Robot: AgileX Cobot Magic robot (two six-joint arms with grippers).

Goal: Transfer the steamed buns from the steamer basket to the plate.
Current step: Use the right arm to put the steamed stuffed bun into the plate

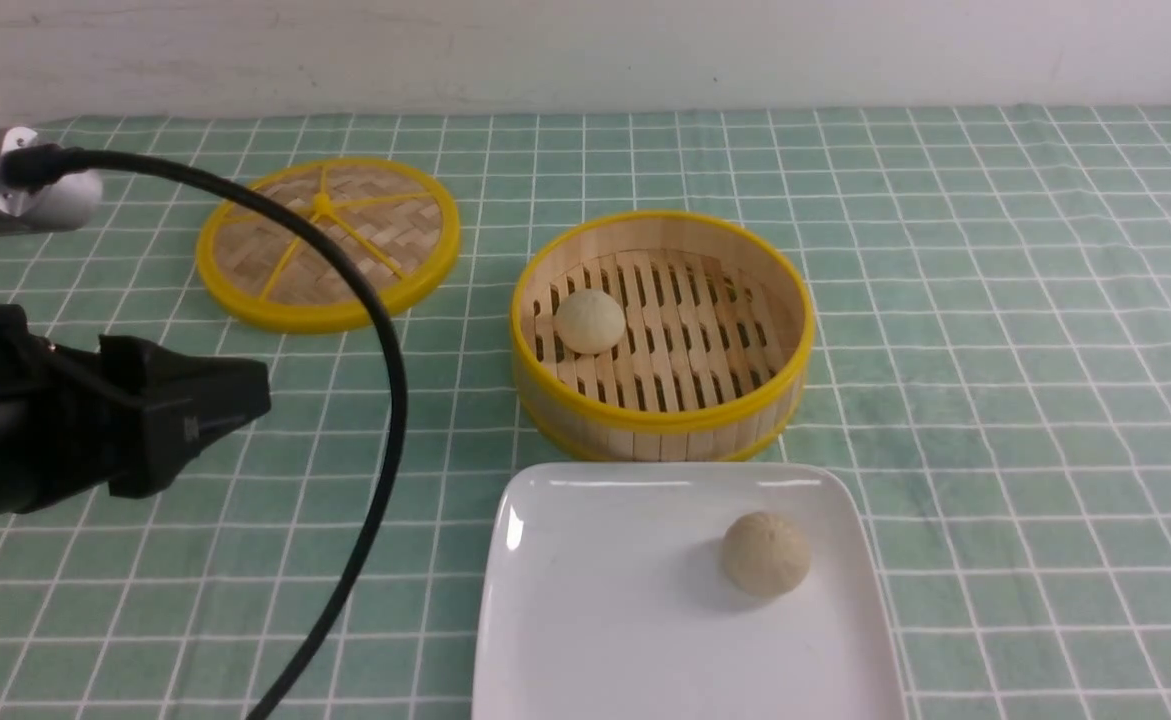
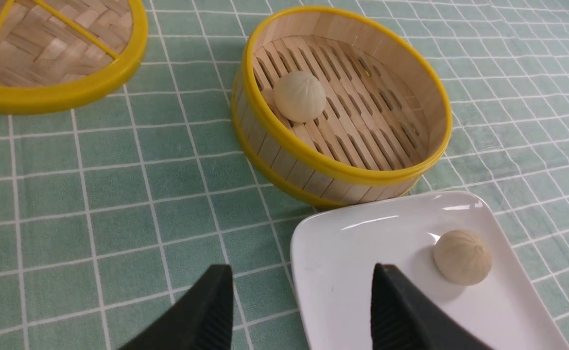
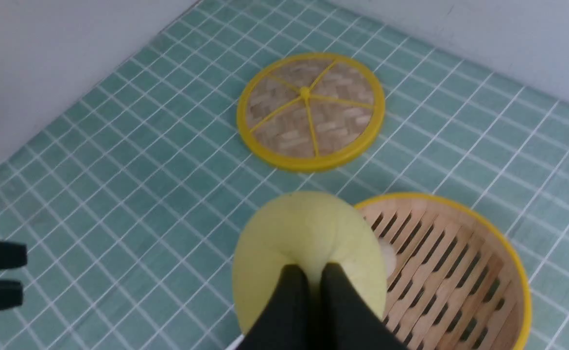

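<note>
One pale steamed bun [image 1: 590, 321] lies on the slatted floor of the steamer basket [image 1: 660, 415], near its left wall. A second pale bun [image 1: 766, 553] rests on the white plate [image 1: 595, 600] just in front of the basket. My right gripper [image 3: 313, 270] is shut on the yellow bun [image 3: 303, 228], squeezing it and holding it in the air high above the table; this arm is out of the front view. At the table's left, my left gripper [image 1: 257, 398] stands open and empty, its fingertips [image 2: 216, 301] above the cloth, well to the left of the plate.
The flat woven lid [image 1: 328, 243] with a yellow rim lies at the back left. A black cable [image 1: 385, 420] arcs from the left arm down across the green checked cloth, close to the plate's left side. A white wall closes off the far edge.
</note>
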